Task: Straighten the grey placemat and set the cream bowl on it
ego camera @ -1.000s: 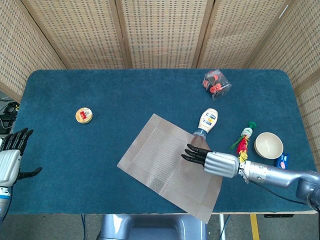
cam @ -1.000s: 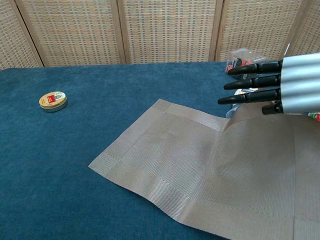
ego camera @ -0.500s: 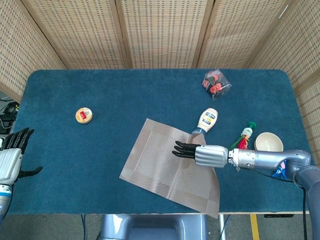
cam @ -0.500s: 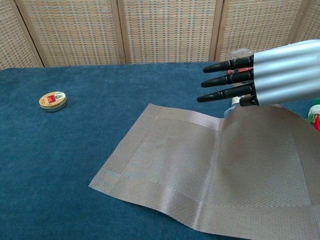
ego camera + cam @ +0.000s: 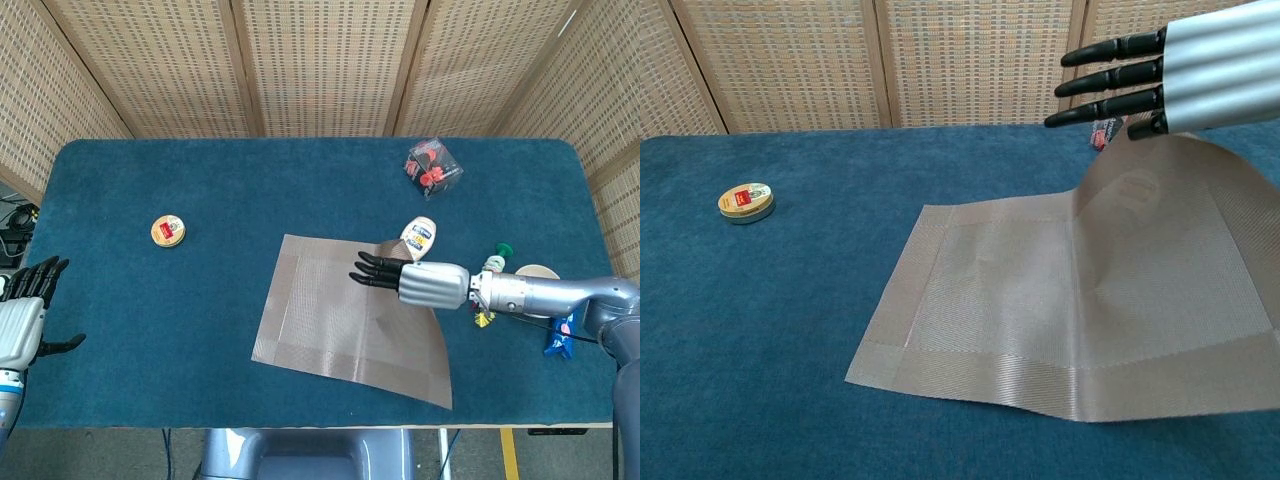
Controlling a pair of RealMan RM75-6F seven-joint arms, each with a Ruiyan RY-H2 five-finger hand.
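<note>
The grey placemat (image 5: 330,315) lies mid-table, its edges close to square with the table front. Its far right corner is lifted off the cloth, and in the chest view the placemat (image 5: 990,290) curls up there under my right hand (image 5: 1170,75). In the head view my right hand (image 5: 415,280) pinches that raised corner, its other fingers stretched out to the left. The cream bowl (image 5: 541,270) sits at the right, mostly hidden behind my right forearm. My left hand (image 5: 25,315) hangs at the table's front left edge, fingers spread, holding nothing.
A mayonnaise bottle (image 5: 420,238) lies just beyond the lifted corner. A clear box with red contents (image 5: 434,167) stands at the back right, a colourful toy (image 5: 497,258) is near the bowl, and a blue packet (image 5: 558,335) is at the right. A round tin (image 5: 168,231) sits far left.
My right hand has risen and swung toward the back with the mat corner. The placemat has turned from diagonal to nearly square. The left hand has stayed put.
</note>
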